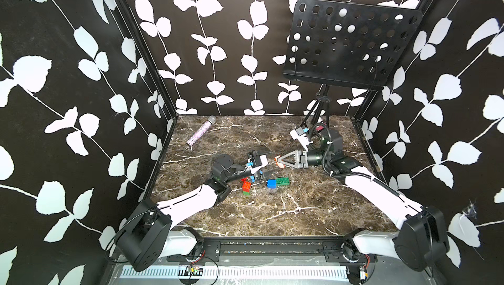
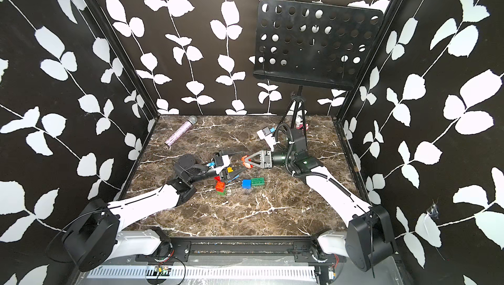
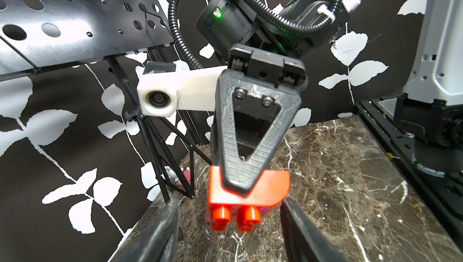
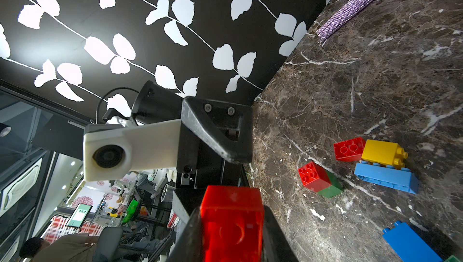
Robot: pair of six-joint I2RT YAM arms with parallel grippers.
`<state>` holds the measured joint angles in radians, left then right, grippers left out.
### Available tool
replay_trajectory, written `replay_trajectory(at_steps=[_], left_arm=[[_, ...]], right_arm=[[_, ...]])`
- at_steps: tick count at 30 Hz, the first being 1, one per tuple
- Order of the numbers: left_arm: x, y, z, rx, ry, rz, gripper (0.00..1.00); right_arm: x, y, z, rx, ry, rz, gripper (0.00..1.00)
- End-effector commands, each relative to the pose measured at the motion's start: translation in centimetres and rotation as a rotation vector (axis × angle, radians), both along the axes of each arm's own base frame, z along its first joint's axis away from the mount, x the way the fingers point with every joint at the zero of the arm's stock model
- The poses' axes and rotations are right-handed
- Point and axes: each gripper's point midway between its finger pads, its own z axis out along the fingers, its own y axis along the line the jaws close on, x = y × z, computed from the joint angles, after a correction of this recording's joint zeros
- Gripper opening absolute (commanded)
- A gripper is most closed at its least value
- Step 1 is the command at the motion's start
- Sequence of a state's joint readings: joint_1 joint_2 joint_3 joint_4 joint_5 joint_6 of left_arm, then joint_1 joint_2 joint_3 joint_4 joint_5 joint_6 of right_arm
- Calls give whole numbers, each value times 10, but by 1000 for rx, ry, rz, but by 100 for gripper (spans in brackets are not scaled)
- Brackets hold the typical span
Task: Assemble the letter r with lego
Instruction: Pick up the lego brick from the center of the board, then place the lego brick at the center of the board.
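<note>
The right tool is clamped on the orange brick, which it holds clear above the surface with the studs facing the left tool. That tool's jaws stand apart on either side of the brick, though it is hard to tell whether they touch it. This looks like a hand-over. Next, the left should close squarely before the right lets go. The loose bricks lie below.
</note>
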<state>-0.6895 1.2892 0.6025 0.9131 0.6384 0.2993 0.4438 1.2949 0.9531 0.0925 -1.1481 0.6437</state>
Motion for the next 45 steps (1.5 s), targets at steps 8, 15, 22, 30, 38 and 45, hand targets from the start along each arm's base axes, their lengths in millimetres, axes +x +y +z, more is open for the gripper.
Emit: replay_trajectory(at_steps=[8, 15, 22, 30, 38, 45], left_arm=[[-10, -16, 22, -71, -53, -56, 61], [-8, -18, 22, -90, -50, -36, 57], [-9, -17, 14, -63, -30, -34, 46], [5, -14, 2, 74, 145, 49, 40], [17, -3, -32, 286, 481, 178, 37], [5, -37, -89, 584, 688, 266, 34]], right_arm=[[-1, 6, 14, 39, -41, 45, 22], [1, 7, 11, 40, -37, 35, 22], [3, 7, 12, 38, -37, 23, 22], [24, -9, 0, -28, -17, -115, 55], [77, -126, -25, -206, 10, -641, 58], [90, -190, -74, -290, 165, -863, 58]])
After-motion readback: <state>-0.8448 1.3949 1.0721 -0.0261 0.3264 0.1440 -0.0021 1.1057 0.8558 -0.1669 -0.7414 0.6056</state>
